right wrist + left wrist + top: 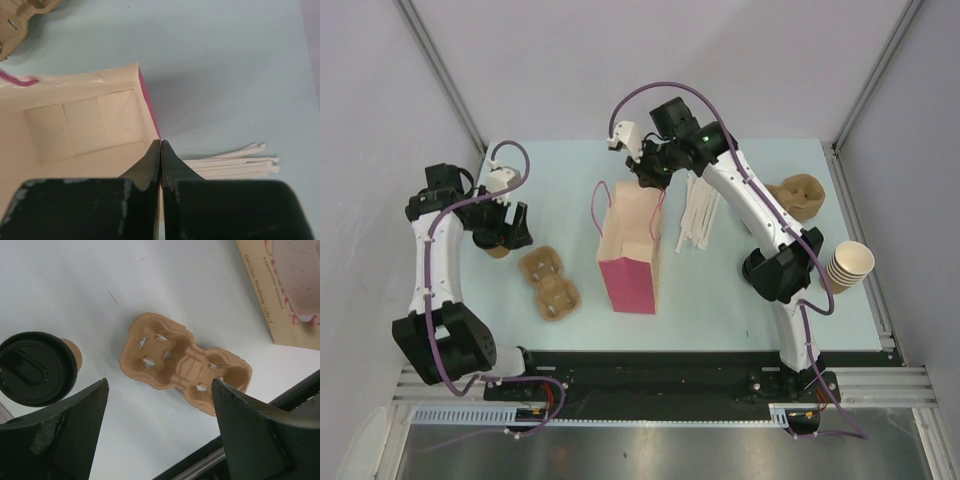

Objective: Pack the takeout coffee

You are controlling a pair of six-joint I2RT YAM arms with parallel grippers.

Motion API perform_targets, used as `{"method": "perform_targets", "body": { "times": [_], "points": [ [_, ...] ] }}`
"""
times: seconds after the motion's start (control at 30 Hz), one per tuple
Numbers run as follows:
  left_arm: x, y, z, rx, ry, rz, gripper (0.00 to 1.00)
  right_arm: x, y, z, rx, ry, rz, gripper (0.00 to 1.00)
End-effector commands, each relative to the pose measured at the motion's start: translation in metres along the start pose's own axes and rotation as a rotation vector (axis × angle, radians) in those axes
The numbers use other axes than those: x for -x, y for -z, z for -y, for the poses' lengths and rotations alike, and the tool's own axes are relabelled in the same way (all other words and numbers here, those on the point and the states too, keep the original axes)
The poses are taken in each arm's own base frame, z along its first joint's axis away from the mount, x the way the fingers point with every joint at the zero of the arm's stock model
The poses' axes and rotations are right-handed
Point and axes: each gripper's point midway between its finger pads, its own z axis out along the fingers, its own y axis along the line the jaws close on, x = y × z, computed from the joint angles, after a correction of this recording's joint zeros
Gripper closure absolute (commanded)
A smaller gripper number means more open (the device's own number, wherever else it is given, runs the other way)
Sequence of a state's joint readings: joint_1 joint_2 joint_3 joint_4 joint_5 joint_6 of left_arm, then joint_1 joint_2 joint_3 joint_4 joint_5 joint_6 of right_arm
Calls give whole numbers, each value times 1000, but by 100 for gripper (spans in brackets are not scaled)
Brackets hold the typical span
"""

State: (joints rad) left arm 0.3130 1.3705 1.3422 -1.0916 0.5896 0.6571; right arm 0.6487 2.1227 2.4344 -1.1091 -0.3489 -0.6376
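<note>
Left gripper first: its jaws stand wide apart with nothing between them, hanging over the left side of the table. The takeout coffee stands upright just beside that gripper. In the wrist view its black lid sits outside one finger rather than between the 2, so the jaws are not lined up on it. Over at the far middle, the right gripper is pinched tight, apparently on the top rim of the paper bag, whose mouth is open and whose inside looks empty. Between cup and bag lies the pulp cup carrier, with its 2 pockets vacant. As for handling, the cup is probably light, with thin paper walls that would buckle under a hard squeeze. The press-fit lid looks smooth, and it might pop off if it were lifted by the lid alone. I can't tell whether there is liquid inside, so keeping it upright seems wise. The best hold looks to be around the brown body just under the lid's rim, with gentle pressure from 2 opposite sides.
</note>
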Motion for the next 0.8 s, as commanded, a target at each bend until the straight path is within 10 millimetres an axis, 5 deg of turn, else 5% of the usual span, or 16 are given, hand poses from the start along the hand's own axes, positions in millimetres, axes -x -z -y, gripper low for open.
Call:
{"method": "perform_targets", "body": {
  "times": [0.0, 0.23, 0.47, 0.77],
  "points": [
    [-1, -13, -21, 4, -184, -9, 15, 9, 6, 2, -28, 40, 18, 100],
    [-21, -36, -34, -21, -262, -88, 21, 23, 27, -8, -13, 46, 69, 100],
    [-38, -68, -43, -23, -337, -169, 40, 33, 48, -20, -15, 54, 94, 100],
    [-45, -97, -52, -68, -385, -194, 41, 38, 65, -38, 8, 37, 99, 100]
  ]
}}
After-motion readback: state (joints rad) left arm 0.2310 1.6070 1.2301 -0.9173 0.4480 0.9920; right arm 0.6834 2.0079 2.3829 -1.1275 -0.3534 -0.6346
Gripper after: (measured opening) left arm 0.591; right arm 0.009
